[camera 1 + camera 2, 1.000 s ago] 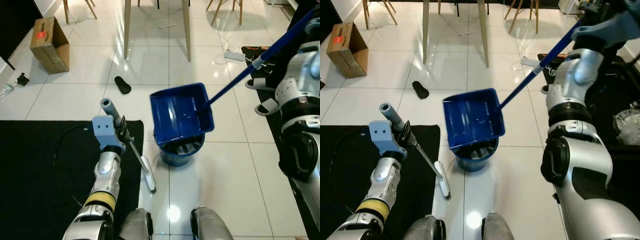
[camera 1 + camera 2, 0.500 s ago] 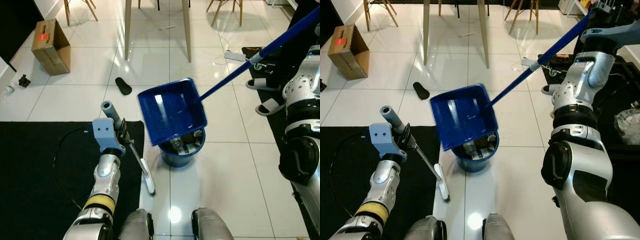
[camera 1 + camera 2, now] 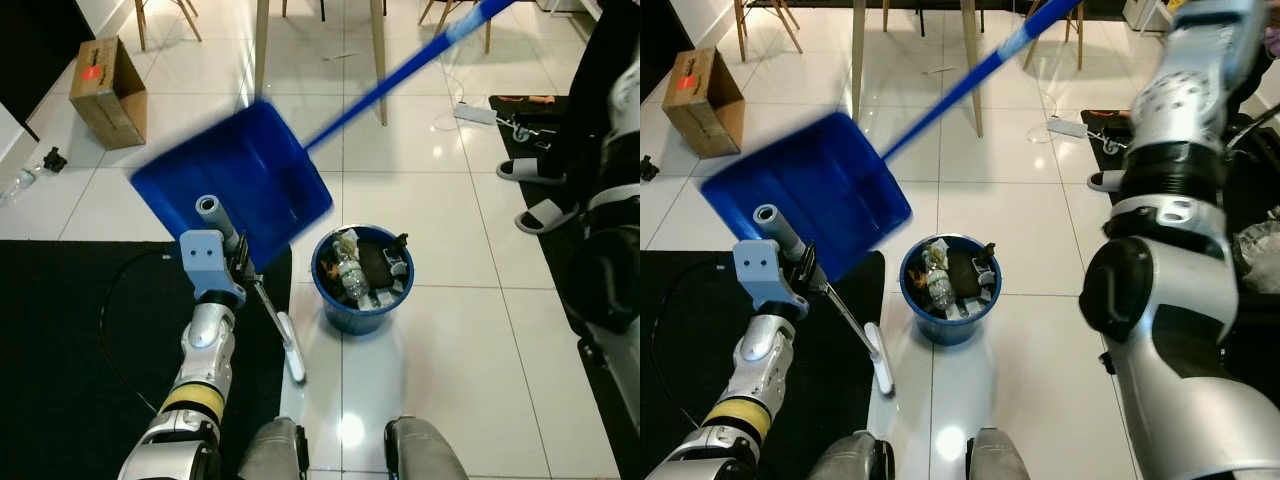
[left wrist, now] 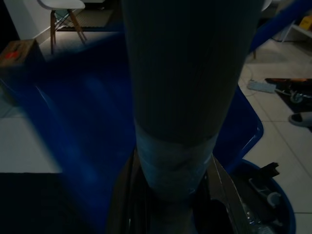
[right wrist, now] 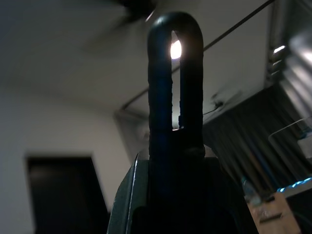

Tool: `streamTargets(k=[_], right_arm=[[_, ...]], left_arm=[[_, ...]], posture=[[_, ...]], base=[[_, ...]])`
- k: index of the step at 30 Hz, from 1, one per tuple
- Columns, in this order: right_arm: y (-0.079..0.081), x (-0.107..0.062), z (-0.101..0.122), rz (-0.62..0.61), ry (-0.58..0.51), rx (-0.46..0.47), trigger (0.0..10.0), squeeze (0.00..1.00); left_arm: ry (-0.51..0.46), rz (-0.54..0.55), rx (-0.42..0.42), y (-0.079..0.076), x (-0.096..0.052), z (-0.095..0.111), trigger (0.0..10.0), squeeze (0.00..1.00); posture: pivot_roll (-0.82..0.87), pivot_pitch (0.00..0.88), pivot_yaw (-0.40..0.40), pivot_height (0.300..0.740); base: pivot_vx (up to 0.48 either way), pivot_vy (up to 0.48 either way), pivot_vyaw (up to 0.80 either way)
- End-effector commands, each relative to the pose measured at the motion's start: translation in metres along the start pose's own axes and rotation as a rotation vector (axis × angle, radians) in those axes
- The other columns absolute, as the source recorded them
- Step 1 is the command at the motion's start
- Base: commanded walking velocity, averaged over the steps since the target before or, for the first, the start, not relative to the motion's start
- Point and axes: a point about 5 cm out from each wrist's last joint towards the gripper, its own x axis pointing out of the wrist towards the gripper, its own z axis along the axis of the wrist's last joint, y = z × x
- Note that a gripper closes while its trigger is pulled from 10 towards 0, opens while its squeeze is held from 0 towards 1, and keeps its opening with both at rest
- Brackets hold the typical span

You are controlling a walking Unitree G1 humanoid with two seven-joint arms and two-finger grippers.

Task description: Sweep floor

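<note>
Blue dustpan (image 3: 232, 183) up in air, blurred, beside left gripper (image 3: 240, 262), whose fingers pinch broom handle (image 3: 265, 303). Right fingers clamp dustpan's pole end (image 5: 174, 73). Risk: pan clips broom arm or full bin (image 3: 360, 279), tipping trash back onto floor.

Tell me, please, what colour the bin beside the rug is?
Blue; the bin shows best in the left eye view.
</note>
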Motion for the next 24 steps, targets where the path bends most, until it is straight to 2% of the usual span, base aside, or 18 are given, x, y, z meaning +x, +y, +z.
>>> streamTargets(k=[1,6,20,24], right_arm=[[-0.001,-0.001,0.000,0.000,0.001,0.006,10.0,0.00],[-0.011,-0.012,-0.003,-0.021,0.018,-0.022,10.0,0.00],[-0.016,-0.013,0.004,-0.010,0.010,-0.081,10.0,0.00],[-0.017,-0.015,0.003,-0.015,0.013,-0.088,10.0,0.00]], left_arm=[[0.017,0.015,0.044,0.008,0.003,0.002,10.0,0.00],[0.051,0.011,0.096,0.008,0.006,0.001,10.0,0.00],[0.009,0.022,0.117,0.005,0.010,0.008,10.0,0.00],[0.004,0.018,0.137,0.003,0.011,0.009,10.0,0.00]], posture=[[0.03,0.000,0.015,0.740],[0.04,0.000,0.010,0.740],[0.04,0.000,-0.002,0.740],[0.04,0.000,-0.002,0.740]], base=[[0.000,0.000,0.00],[0.000,0.000,0.00],[0.000,0.000,0.00],[0.000,0.458,0.00]])
